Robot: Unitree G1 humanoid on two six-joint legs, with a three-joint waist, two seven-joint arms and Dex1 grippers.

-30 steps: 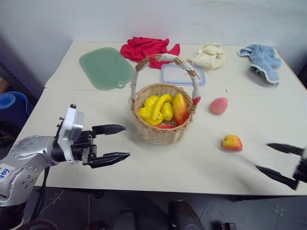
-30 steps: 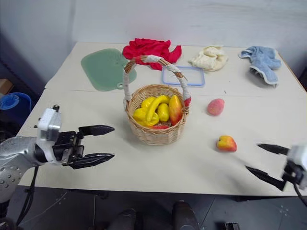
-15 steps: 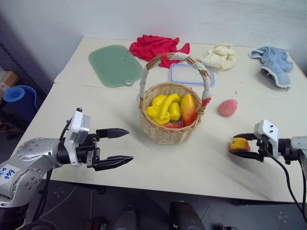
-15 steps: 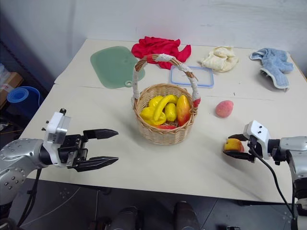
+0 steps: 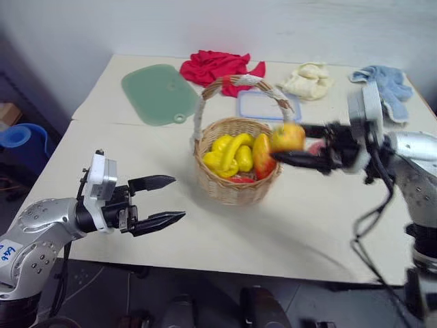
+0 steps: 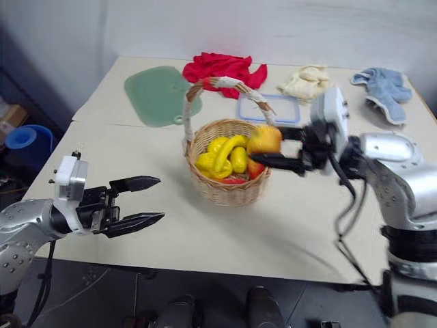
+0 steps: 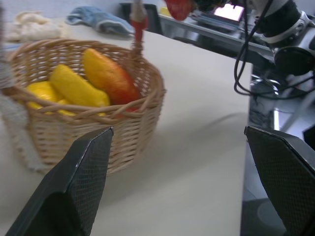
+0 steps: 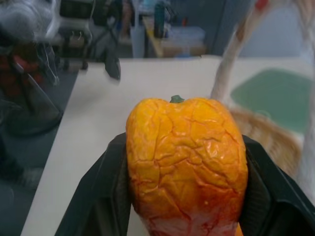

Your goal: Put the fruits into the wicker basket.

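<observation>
Fruit in the air, that was the picture: the right gripper (image 5: 289,149) had its two black fingers closed on the orange-yellow fruit (image 5: 287,137), one finger on each side, and was carrying it up at the right rim of the wicker basket (image 5: 235,186), just beside the red end of the handle (image 5: 232,87). From the right wrist view the fruit (image 8: 187,162) sat squarely between the finger pads (image 8: 101,191), wrinkled skin, small green stem on top, reddish toward the bottom. The gripper pointed across toward the basket from the right.

Inside the basket lay yellow peppers (image 5: 229,152) and a red-yellow mango (image 5: 261,154), which also showed from the left wrist view (image 7: 110,76). The pinkish-red fruit (image 5: 315,147) was on the table (image 5: 273,232) to the right of the basket, mostly hidden behind the right gripper's fingers.

The left gripper (image 5: 167,200) hovered near the front left of the table, well apart from the basket, fingers spread wide and holding nothing, pointing toward the basket.

At the back of the table lay a green cutting board (image 5: 156,94), a red cloth (image 5: 218,68), a clear lid with a blue rim (image 5: 256,107), a cream cloth (image 5: 307,79) and a blue cloth (image 5: 392,85)
</observation>
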